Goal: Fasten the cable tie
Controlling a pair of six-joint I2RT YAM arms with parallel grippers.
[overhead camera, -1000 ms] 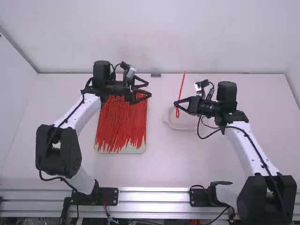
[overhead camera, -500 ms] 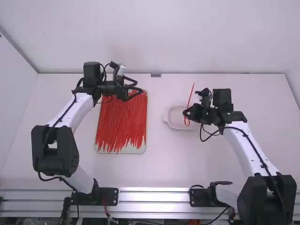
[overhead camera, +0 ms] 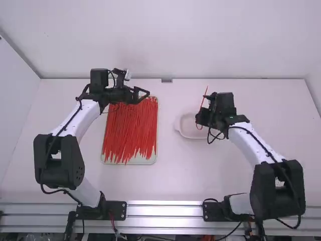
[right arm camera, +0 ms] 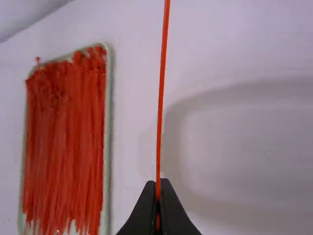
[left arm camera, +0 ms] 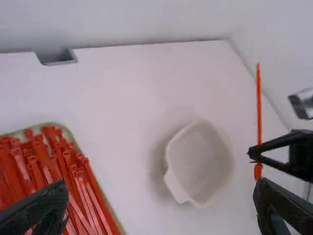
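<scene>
Right pincer (overhead camera: 200, 118): pressed together on one red tie (overhead camera: 204, 97), pinching it near the head, strap rising straight out from the fingertips.
Bowl (overhead camera: 186, 128): white, just below and beside the right pincer.
Left pincer (overhead camera: 144, 95): spread wide, holding nothing, hovering over the far end of the tray (overhead camera: 155, 150).
Spare ties (overhead camera: 129, 131): red, heaped lengthwise in the tray, beneath the left pincer and back toward its arm's base.
Pincers well apart.

The left arm stretches forward and angles inward, the left gripper (overhead camera: 141, 95) with its fingers spread wide, while the right arm bends toward the middle, the right gripper (overhead camera: 200, 118) pinched tight on a cable tie (right arm camera: 162, 98).
</scene>
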